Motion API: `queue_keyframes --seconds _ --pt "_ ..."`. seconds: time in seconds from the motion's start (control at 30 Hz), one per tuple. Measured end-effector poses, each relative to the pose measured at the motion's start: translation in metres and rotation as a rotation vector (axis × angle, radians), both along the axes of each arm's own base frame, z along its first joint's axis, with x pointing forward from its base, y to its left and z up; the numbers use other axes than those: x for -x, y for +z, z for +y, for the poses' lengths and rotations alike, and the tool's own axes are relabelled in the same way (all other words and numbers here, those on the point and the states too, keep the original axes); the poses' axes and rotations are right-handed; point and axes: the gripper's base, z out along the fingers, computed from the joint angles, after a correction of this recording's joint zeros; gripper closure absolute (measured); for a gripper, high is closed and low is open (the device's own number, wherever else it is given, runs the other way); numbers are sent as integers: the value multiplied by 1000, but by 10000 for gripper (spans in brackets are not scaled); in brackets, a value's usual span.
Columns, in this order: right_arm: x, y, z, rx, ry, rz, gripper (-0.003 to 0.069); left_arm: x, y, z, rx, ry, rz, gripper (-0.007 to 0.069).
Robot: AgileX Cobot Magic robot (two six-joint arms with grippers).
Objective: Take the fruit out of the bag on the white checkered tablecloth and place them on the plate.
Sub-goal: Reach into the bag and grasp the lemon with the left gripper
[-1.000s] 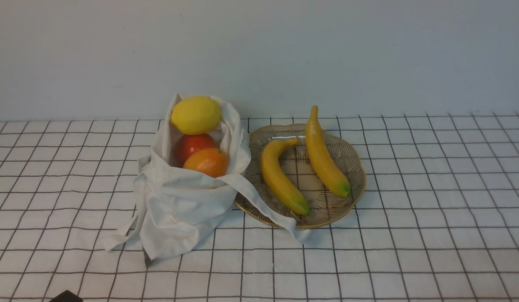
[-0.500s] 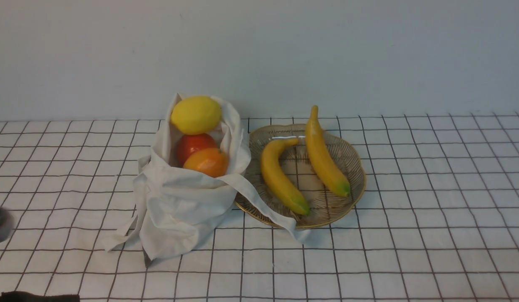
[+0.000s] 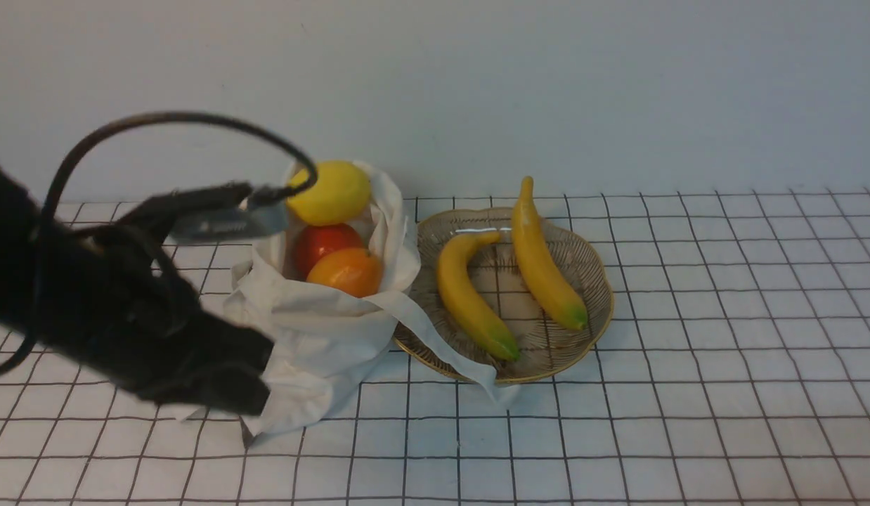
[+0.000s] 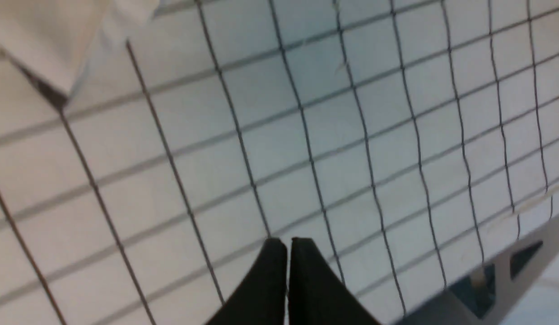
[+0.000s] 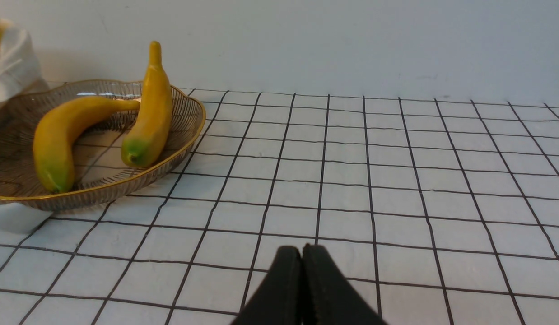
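The off-white bag [image 3: 322, 330] stands open on the white checkered tablecloth [image 3: 723, 351]. In it are a yellow lemon [image 3: 329, 191], a red fruit [image 3: 321, 241] and an orange fruit [image 3: 347, 271]. The wicker plate [image 3: 602, 292] is just right of the bag, and a bag strap lies over its near rim. My left arm [image 3: 119, 309] is blurred in front of the bag's left side. The left gripper [image 4: 287, 246] is shut and empty above the cloth, with a bag corner [image 4: 40, 40] nearby. The right gripper [image 5: 302, 253] is shut and empty, low over the cloth right of the plate [image 5: 189, 131].
Two long yellow green-tipped bananas [image 3: 470, 295] [image 3: 544, 263] lie in the plate, also seen in the right wrist view [image 5: 58, 140] [image 5: 148, 113]. A grey wall rises behind the table. The table's front edge [image 4: 487, 280] shows in the left wrist view.
My left arm has swung up from the lower left corner and now covers the bag's left side. The bag, fruit, plate and bananas have not moved.
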Motion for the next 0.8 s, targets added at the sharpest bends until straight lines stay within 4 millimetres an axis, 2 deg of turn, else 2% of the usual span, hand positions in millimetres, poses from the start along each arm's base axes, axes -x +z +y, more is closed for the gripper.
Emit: queue_keyframes --seconds 0.1,0.17,0.23,0.27,0.3,0.4,0.5,0.53,0.63,0.7,0.73,0.8 --pt "0 0 0 0 0 0 673 -27 15 -9 -58 30 -114 608" --pt "0 0 0 0 0 0 673 -51 28 -14 -97 88 -211 567" --pt "0 0 0 0 0 0 673 -71 32 -22 -127 108 -267 509" --pt "0 0 0 0 0 0 673 -73 32 -23 -130 109 -268 502" --pt "0 0 0 0 0 0 673 -87 30 -30 -157 97 -290 447" --pt "0 0 0 0 0 0 673 -112 19 -45 -212 61 -302 328" --pt "0 0 0 0 0 0 673 -139 5 -59 -299 3 -342 141" --pt "0 0 0 0 0 0 673 -140 5 -59 -305 2 -343 131" --pt "0 0 0 0 0 0 673 -163 -9 -63 -411 -59 -398 -10" --pt "0 0 0 0 0 0 673 -169 -14 -63 -442 -72 -412 -33" --pt "0 0 0 0 0 0 673 -179 -25 -62 -510 -94 -425 -55" --pt "0 0 0 0 0 0 673 -183 -32 -62 -533 -106 -427 -58"
